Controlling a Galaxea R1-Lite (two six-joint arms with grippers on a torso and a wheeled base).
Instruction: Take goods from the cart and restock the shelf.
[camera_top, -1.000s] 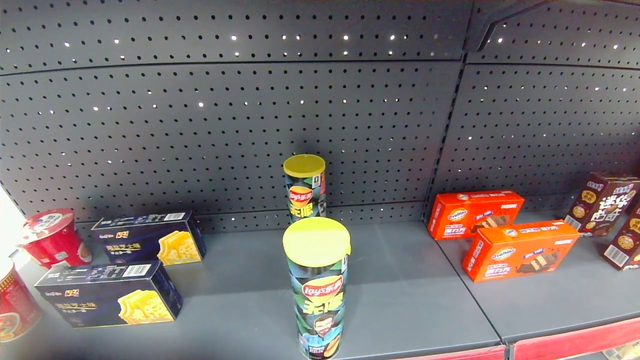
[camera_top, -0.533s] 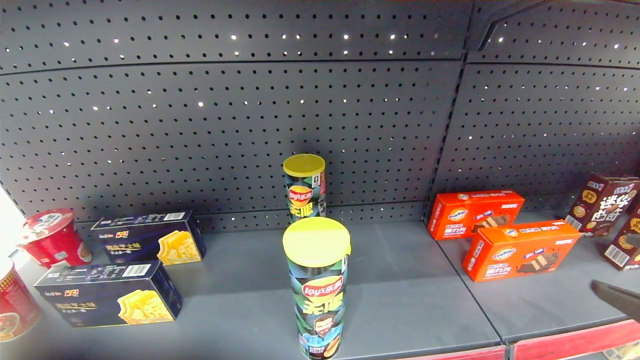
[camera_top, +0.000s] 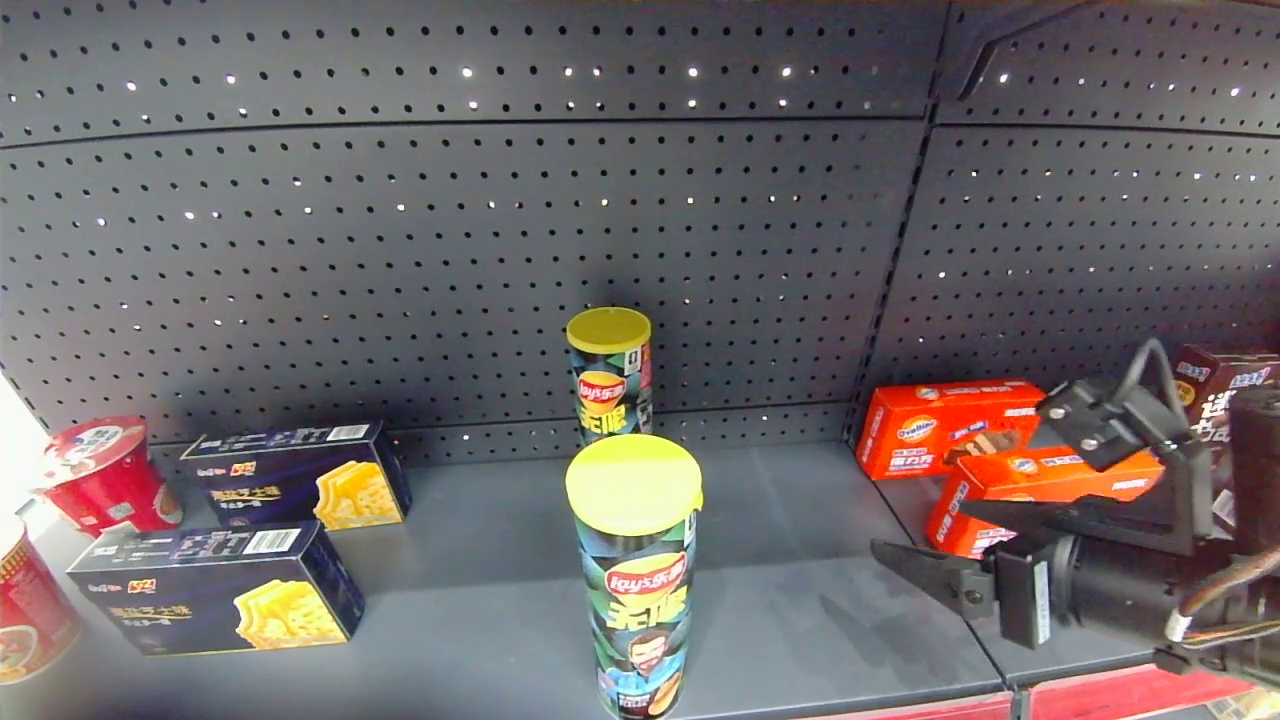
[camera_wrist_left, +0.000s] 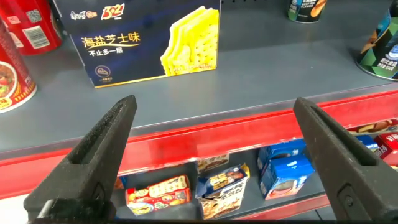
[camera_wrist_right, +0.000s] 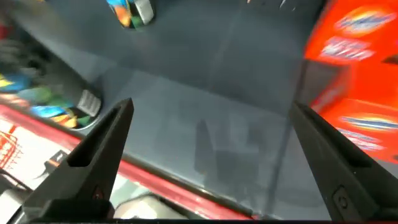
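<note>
Shelf (camera_top: 800, 560): front chip can (camera_top: 635, 570), rear chip can (camera_top: 608, 375), upright, in line.
Right tool (camera_top: 920, 527): spread wide, empty, near orange boxes (camera_top: 930, 430).
Left tool (camera_wrist_left: 214, 101): spread wide, empty, facing shelf edge.

Dark perforated back panel (camera_top: 450, 250), red edge strip (camera_wrist_left: 217, 134) along the front

Grey shelf (camera_top: 800, 600) with red lip (camera_wrist_left: 205, 140) and pegboard (camera_top: 400, 250) back. At far left, two red cups (camera_top: 105, 475). Next, two navy boxes (camera_top: 215, 590) lying flat, one behind the other. In the middle, front can (camera_top: 635, 580) upright near the lip, back can (camera_top: 609, 375) upright by the pegboard. Further right, two orange boxes (camera_top: 945, 425) lying flat, then a brown box (camera_top: 1215, 370).
</note>
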